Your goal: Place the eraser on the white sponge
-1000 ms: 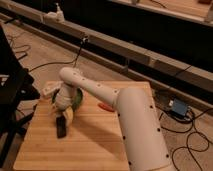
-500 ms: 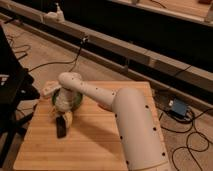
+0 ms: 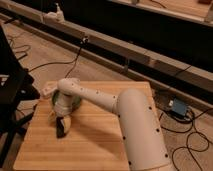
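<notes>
My gripper (image 3: pixel 62 120) points down over the left part of the wooden table (image 3: pixel 95 145), at the end of the white arm (image 3: pixel 107 102). The eraser (image 3: pixel 62 130), a small black bar, lies right under the gripper's tip, touching it or nearly so. The tan shape just left is the gripper's own finger. The eraser is not held; it lies on the table.
A green round thing (image 3: pixel 76 102) lies behind the gripper under the wrist. A small white object (image 3: pixel 46 91) sits at the table's far left edge. Black furniture (image 3: pixel 12 90) stands to the left. Cables and a blue box (image 3: pixel 177 107) lie on the floor to the right.
The gripper has come down and slightly toward the table's front, still open, to the black eraser. The eraser has stayed in about the same spot.
</notes>
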Motion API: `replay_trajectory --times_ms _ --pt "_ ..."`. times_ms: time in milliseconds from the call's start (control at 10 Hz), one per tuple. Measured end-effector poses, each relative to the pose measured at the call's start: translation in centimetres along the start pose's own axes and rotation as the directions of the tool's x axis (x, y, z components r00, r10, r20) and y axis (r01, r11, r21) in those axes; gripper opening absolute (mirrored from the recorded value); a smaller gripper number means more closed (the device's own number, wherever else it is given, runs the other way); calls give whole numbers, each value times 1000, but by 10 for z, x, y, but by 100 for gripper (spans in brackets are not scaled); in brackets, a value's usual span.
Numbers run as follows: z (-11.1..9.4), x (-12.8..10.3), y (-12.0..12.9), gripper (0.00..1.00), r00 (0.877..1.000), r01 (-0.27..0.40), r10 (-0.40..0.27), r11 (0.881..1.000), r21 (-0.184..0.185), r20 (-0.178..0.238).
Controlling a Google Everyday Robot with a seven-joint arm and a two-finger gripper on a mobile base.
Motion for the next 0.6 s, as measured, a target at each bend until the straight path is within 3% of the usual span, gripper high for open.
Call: replay_trajectory --times_ms 300,600 --pt "2 -1 9 41 1000 -12 12 1000 16 11" --pt "-11 0 17 11 999 -48 48 998 50 1"
